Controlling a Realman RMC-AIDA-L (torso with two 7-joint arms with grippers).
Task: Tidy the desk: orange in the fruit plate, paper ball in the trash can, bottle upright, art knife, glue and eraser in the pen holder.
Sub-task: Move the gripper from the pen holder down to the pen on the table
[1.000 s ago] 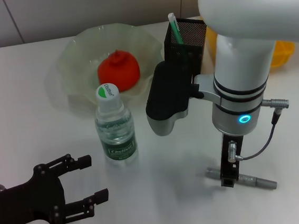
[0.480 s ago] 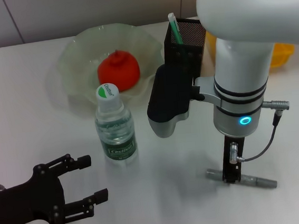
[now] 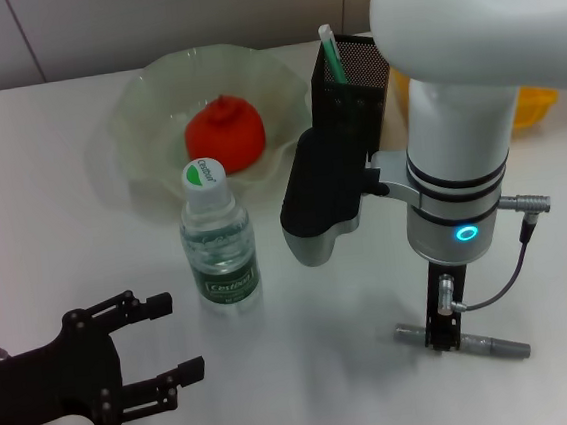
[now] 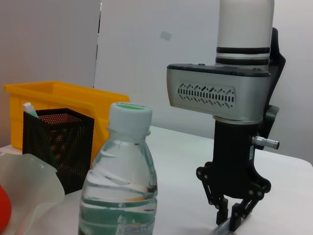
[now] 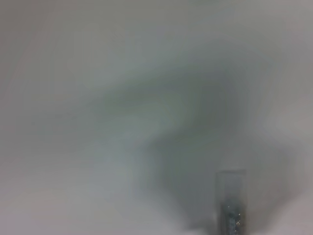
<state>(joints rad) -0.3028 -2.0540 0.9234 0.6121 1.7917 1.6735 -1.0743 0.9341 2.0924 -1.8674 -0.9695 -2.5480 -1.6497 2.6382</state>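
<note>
1. Straddling the art knife [image 3: 462, 340] mid-length, the right gripper [image 3: 443, 343] points straight down, fingers closed on it, clamping it.
2. Knife lies flat on the desk [image 3: 311, 391], long axis crosswise to the jaws.
3. Left gripper [image 3: 160, 340] hangs open, well apart.

White desk [image 3: 39, 176] carries: clear fruit plate [image 3: 143, 105] at back, upright bottle [image 3: 218, 241] just in front of it, black mesh pen holder [image 3: 356, 75] beside plate, yellow bin [image 3: 534, 103] far right, art knife [image 3: 492, 344] lying flat near front.
</note>
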